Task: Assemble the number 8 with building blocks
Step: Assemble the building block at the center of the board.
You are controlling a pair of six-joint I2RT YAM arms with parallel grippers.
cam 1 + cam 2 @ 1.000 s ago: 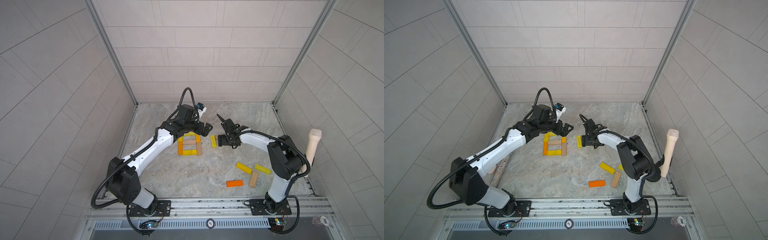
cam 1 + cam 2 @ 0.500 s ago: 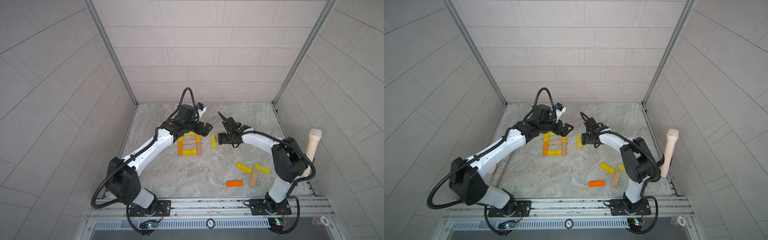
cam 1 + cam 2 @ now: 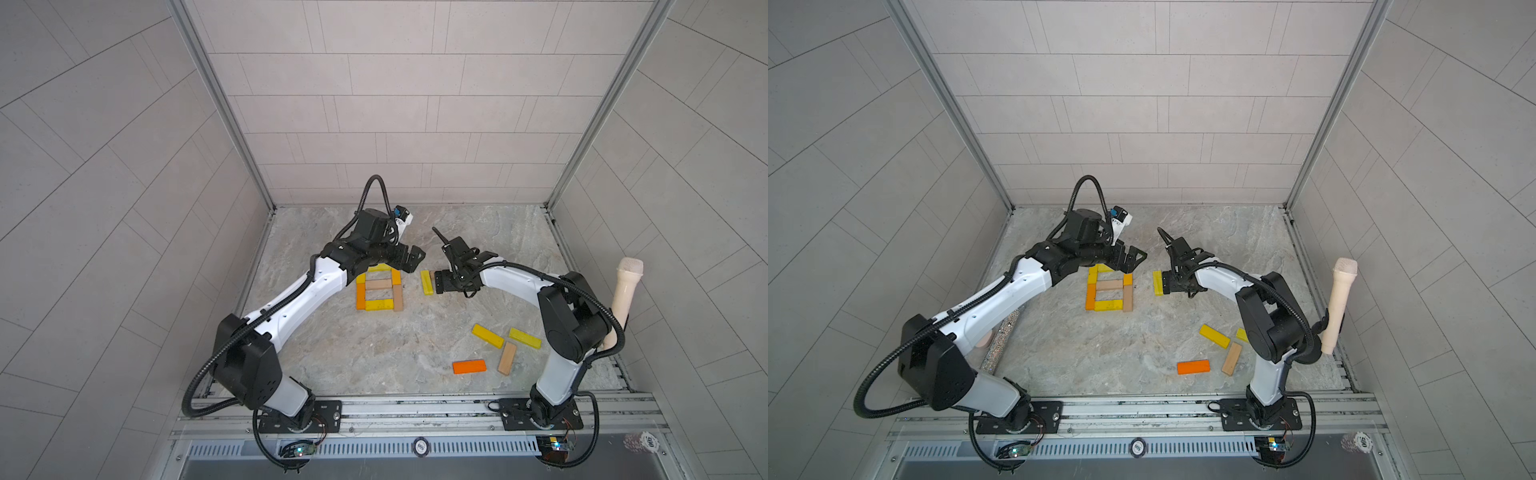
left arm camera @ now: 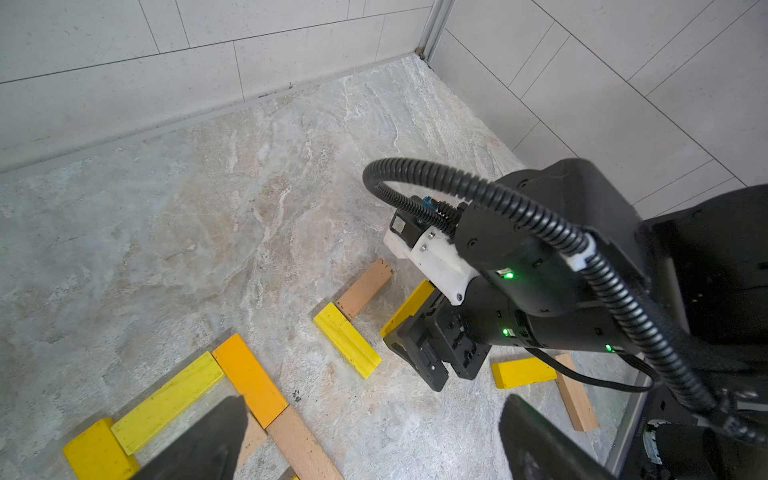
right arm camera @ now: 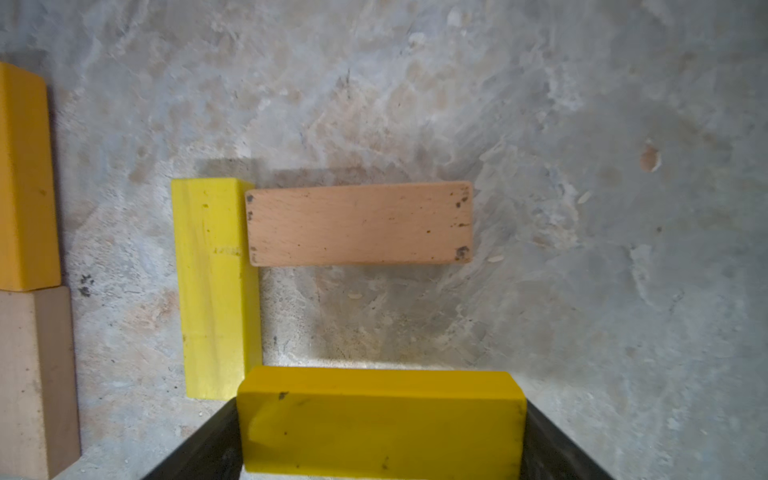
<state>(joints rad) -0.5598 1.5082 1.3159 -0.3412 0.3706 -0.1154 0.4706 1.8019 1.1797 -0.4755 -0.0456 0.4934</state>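
The number 8 (image 3: 379, 305) lies mid-floor as yellow, orange and tan bars; its far end is under my left arm. My left gripper (image 3: 409, 259) hangs open and empty by its far right corner, seen as (image 4: 374, 415). Right of the figure a yellow bar (image 5: 216, 286) lies with a tan bar (image 5: 359, 224) butted against one end. My right gripper (image 5: 380, 419) is shut on a yellow block (image 5: 380, 432), gripped by its two ends, at the yellow bar's other end and parallel to the tan bar. Both top views show this gripper (image 3: 442, 286) low beside that bar (image 3: 1157, 282).
Loose building blocks lie at the front right: two yellow (image 3: 487, 336) (image 3: 525, 338), a tan (image 3: 507, 358) and an orange (image 3: 469, 366). A cream microphone-shaped cylinder (image 3: 623, 307) leans at the right wall. A glittery cylinder (image 3: 1000, 336) lies under the left arm.
The right arm has shifted slightly with the yellow block still in its gripper. The left arm and the figure have not moved.
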